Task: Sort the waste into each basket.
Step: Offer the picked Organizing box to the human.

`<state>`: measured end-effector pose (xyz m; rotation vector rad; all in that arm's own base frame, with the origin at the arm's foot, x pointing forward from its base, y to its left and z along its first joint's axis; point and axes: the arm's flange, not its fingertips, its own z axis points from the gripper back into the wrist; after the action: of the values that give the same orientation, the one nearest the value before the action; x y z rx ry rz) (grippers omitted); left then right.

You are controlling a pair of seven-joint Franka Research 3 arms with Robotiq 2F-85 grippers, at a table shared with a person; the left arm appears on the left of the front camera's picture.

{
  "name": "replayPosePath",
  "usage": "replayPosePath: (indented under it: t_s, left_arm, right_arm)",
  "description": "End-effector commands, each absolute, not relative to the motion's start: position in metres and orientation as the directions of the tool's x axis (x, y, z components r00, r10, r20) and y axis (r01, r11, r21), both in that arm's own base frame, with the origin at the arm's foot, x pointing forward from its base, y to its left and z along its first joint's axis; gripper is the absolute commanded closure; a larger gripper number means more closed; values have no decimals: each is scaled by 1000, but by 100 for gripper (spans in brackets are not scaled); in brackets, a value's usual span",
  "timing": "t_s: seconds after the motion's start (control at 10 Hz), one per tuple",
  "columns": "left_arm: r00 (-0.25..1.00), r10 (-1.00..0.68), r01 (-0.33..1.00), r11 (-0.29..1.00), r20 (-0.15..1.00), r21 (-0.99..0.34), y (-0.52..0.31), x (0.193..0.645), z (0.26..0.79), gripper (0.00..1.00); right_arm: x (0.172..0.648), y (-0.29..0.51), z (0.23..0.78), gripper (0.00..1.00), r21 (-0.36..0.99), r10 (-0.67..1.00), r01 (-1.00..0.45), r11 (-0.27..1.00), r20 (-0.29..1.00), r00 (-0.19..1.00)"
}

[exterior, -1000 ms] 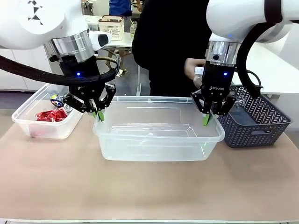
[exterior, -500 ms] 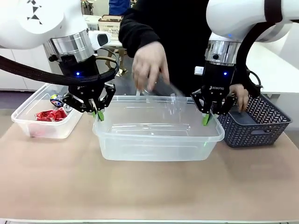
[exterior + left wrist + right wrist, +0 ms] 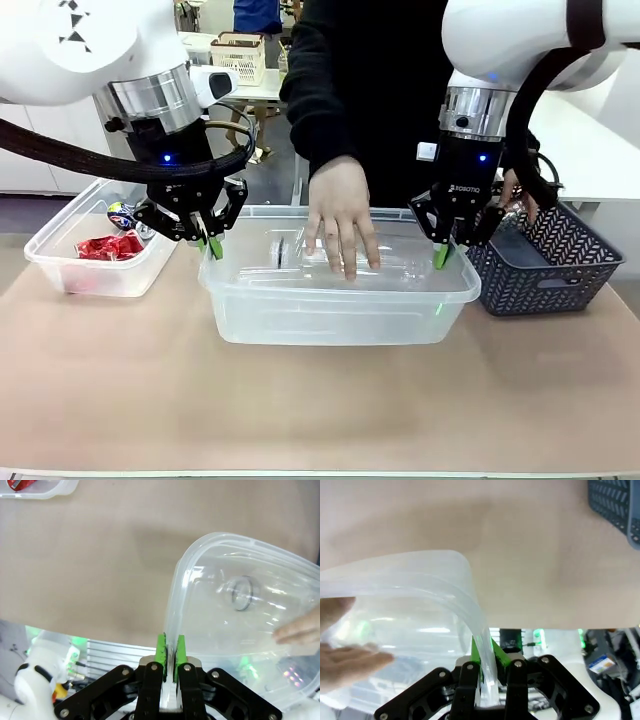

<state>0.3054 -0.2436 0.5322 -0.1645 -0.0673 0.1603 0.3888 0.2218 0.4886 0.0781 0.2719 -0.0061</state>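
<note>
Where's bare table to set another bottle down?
The wide table strip in front of the big tub is bare. Crowded elsewhere: small tub left, grey basket right, left end effector and right end effector clamping the big tub's rim, a hand inside.

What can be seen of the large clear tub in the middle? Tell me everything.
The large clear tub is see-through plastic, rectangular, with rounded corners and a rolled rim, upright and level at the middle of the table. The left gripper and right gripper are shut on its rim at opposite ends. A person's hand reaches inside, resting on a clear bottle lying in it.
</note>
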Motion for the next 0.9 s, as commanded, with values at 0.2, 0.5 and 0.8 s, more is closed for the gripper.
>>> replayPosePath:
  t_s: [0.2,0.5,0.8]
  left_arm:
    - [980,190,-178,968,56,-179,-241,304,536,100]
    - [980,190,-178,968,56,-179,-241,304,536,100]
    - [980,190,-178,968,56,-179,-241,304,536,100]
  right_arm:
    - [387,222,493,100,66,6,13,998,-274,962]
    - [387,222,493,100,66,6,13,998,-274,962]
    - [387,222,493,100,66,6,13,998,-274,962]
